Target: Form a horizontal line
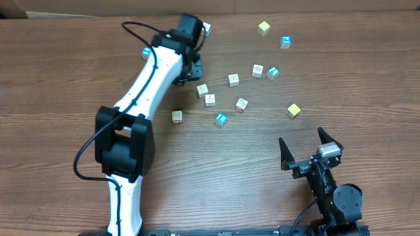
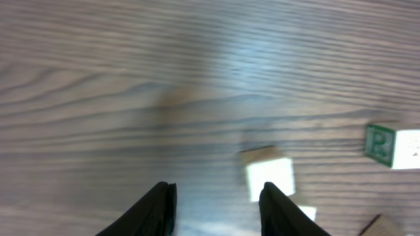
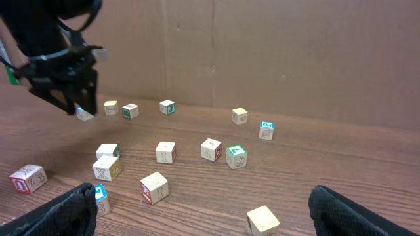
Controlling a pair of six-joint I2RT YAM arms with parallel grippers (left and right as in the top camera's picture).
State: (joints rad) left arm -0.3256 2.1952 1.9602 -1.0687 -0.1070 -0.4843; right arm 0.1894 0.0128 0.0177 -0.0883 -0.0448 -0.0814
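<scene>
No row of four touching cubes shows; the cubes lie loose and scattered. My left gripper point(image 1: 189, 71) is open low over the table at the back left. In the left wrist view its fingers point(image 2: 216, 206) hold nothing, and a white cube point(image 2: 270, 177) lies just beyond the right finger. Two white cubes point(image 1: 202, 90) point(image 1: 209, 99) lie close together just right of it. A blue cube point(image 1: 220, 118) and a yellow cube point(image 1: 293, 110) lie nearer the front. My right gripper point(image 1: 308, 149) is open and empty at the front right, also in its own view point(image 3: 203, 196).
More loose cubes: yellow point(image 1: 264, 27) and blue point(image 1: 285, 42) at the back right, white point(image 1: 257, 69) and green point(image 1: 272, 72) mid-right, white point(image 1: 176, 116) by the left arm, blue point(image 1: 146, 51) left of it. A cardboard wall point(image 3: 275, 52) stands behind the table.
</scene>
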